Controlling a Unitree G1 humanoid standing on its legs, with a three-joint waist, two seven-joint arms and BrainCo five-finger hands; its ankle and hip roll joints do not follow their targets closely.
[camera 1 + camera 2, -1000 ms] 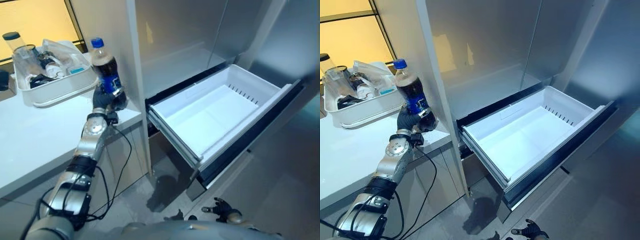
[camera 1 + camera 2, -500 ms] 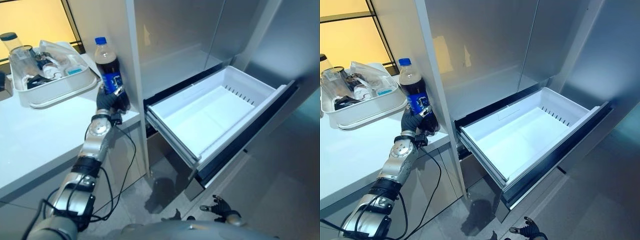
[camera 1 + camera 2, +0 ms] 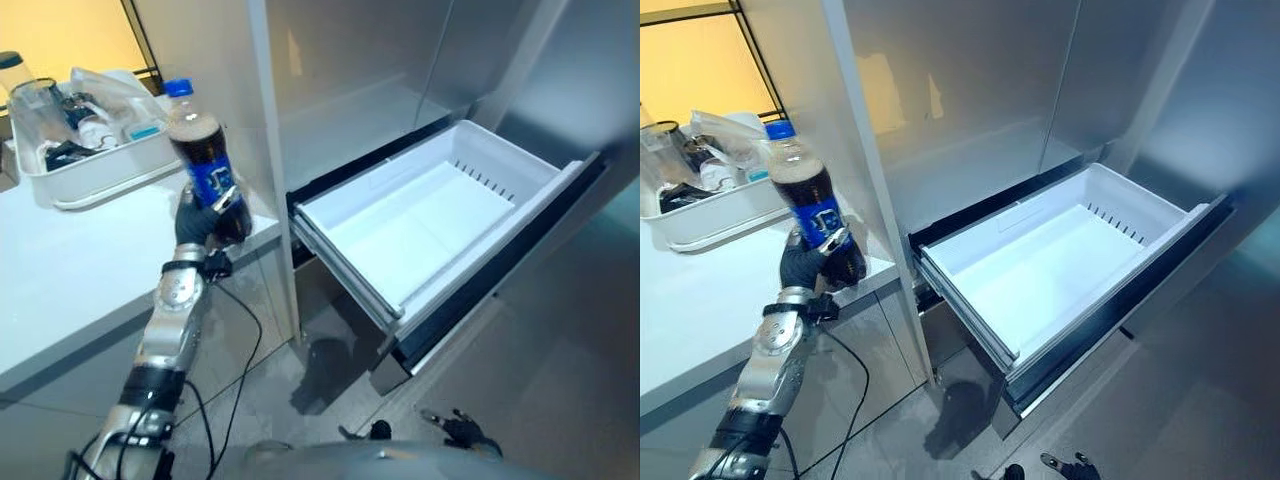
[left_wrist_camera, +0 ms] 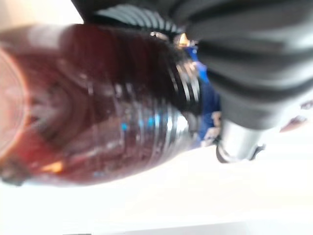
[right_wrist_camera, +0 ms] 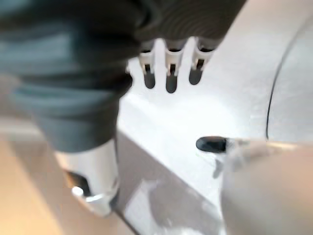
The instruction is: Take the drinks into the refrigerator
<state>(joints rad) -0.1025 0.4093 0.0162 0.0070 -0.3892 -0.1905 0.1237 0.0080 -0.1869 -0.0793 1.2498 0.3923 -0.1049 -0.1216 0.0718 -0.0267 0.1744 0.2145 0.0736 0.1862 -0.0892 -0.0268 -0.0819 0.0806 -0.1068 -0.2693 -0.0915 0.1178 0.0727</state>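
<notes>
A cola bottle (image 3: 203, 160) with a blue cap and blue label is held by its lower part in my left hand (image 3: 197, 218), lifted off the white counter (image 3: 60, 270) near its right corner and tilted a little. In the left wrist view the dark bottle (image 4: 98, 103) lies against my left hand (image 4: 234, 93), fingers curled round it. The refrigerator's white drawer (image 3: 420, 225) stands pulled out and empty at the right. My right hand (image 3: 462, 428) hangs low above the floor; in the right wrist view its fingers (image 5: 168, 73) are straight.
A white tub (image 3: 95, 170) with a jar, bags and small items stands at the back of the counter. The refrigerator's steel doors (image 3: 380, 60) rise behind the drawer. A white side panel (image 3: 262, 120) stands between the counter and the drawer. Grey floor (image 3: 560, 380) lies below.
My left hand has drawn the bottle toward me, away from the side panel, tilting it slightly. The camera has shifted a little.
</notes>
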